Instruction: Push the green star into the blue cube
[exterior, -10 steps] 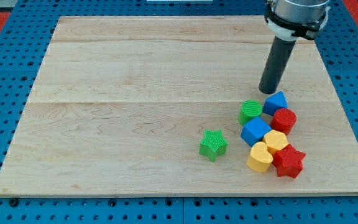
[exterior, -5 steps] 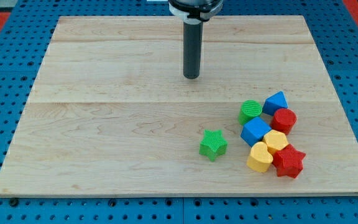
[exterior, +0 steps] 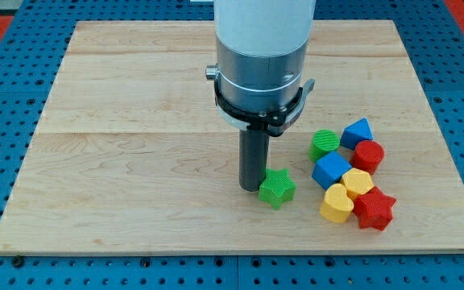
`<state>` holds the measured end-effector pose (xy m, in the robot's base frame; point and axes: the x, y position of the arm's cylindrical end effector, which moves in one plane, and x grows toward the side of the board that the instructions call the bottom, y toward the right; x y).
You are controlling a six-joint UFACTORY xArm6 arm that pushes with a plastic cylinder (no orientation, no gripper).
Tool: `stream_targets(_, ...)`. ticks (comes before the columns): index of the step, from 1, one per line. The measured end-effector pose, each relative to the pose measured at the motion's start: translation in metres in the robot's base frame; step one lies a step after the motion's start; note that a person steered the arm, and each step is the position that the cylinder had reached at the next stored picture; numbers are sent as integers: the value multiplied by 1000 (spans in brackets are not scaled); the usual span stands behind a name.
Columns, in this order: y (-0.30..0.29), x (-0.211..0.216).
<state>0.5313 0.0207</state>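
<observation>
You see a green star [exterior: 277,188], a blue cube [exterior: 331,170], a red star [exterior: 374,209], a yellow heart [exterior: 336,204], and a pale wooden board [exterior: 127,153] on blue pegboard [exterior: 6,97].

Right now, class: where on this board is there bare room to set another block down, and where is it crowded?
Bare wood: the board's whole left half, bordered by my tip and green star; also the top strip. Crowded: the right, where the blue cube, green block, blue block, red block, two yellow blocks and red star cluster.

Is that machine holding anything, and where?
Nothing is held. My tip only stands at the green star on its left side in the view.
</observation>
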Motion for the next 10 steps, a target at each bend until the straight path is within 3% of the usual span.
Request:
stream_targets(4, 47, 0)
stream_targets(10, 66, -15)
